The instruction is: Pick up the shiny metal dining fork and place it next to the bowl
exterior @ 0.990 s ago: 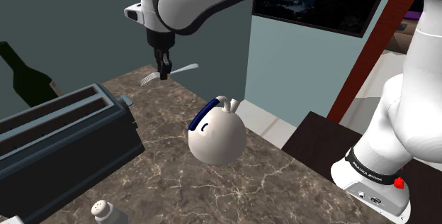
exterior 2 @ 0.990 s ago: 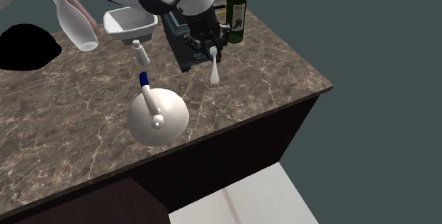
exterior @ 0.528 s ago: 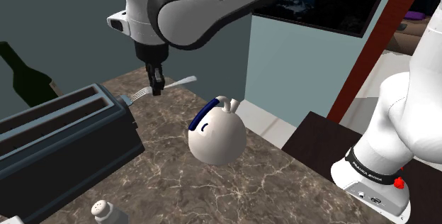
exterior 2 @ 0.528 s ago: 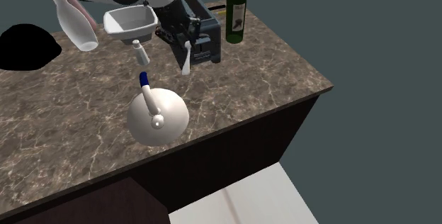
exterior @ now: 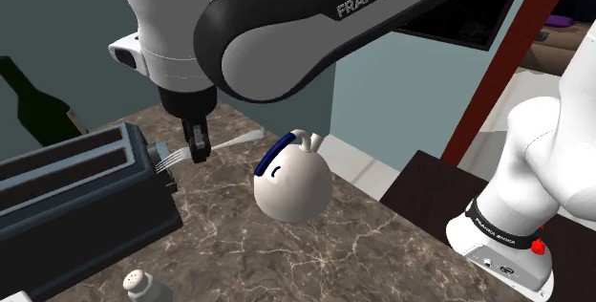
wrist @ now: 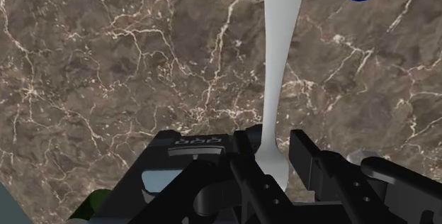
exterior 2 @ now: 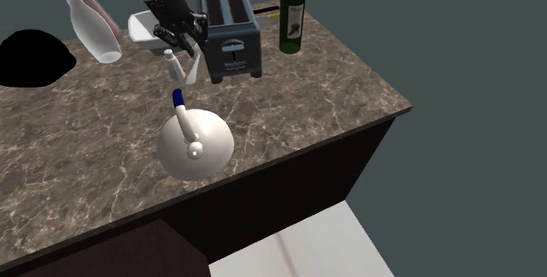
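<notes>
Dark toaster [exterior: 76, 195] beside the claw [exterior: 199, 149] gripping the fork [exterior: 234, 140]; white kettle [exterior: 291, 183] near.

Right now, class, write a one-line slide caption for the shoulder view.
The arm's black fingers hold a pale fork over the marbled counter, beside a dark toaster and a round white pot.

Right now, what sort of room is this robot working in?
Probably a kitchen: a marbled brown countertop carrying a toaster, a dark wine bottle and a white teapot.
</notes>
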Tool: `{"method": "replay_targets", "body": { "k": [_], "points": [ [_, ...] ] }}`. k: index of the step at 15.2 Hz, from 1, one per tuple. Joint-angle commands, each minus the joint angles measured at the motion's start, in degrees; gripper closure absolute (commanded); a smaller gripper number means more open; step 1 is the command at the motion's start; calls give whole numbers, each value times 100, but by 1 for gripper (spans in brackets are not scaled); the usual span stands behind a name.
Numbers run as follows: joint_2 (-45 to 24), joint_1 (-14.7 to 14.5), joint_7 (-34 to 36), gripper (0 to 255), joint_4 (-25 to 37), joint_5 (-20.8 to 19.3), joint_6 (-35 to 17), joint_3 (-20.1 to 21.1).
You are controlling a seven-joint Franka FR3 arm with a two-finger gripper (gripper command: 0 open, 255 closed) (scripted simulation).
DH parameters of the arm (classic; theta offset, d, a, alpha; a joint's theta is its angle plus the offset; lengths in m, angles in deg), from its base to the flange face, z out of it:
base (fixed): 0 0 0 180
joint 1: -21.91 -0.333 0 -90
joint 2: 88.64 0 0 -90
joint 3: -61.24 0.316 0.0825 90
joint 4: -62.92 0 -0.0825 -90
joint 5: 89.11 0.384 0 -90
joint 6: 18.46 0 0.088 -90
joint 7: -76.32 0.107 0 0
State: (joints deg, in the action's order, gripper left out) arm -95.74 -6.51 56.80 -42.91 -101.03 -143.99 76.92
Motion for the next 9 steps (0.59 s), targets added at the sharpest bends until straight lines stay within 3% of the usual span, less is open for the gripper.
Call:
{"method": "replay_targets", "body": {
  "k": [1,9],
  "points": [
    [-9,-166,306,255,3,-83,44,111],
    [-219,-820,1458,255,299,-440,362,510]
  ]
}}
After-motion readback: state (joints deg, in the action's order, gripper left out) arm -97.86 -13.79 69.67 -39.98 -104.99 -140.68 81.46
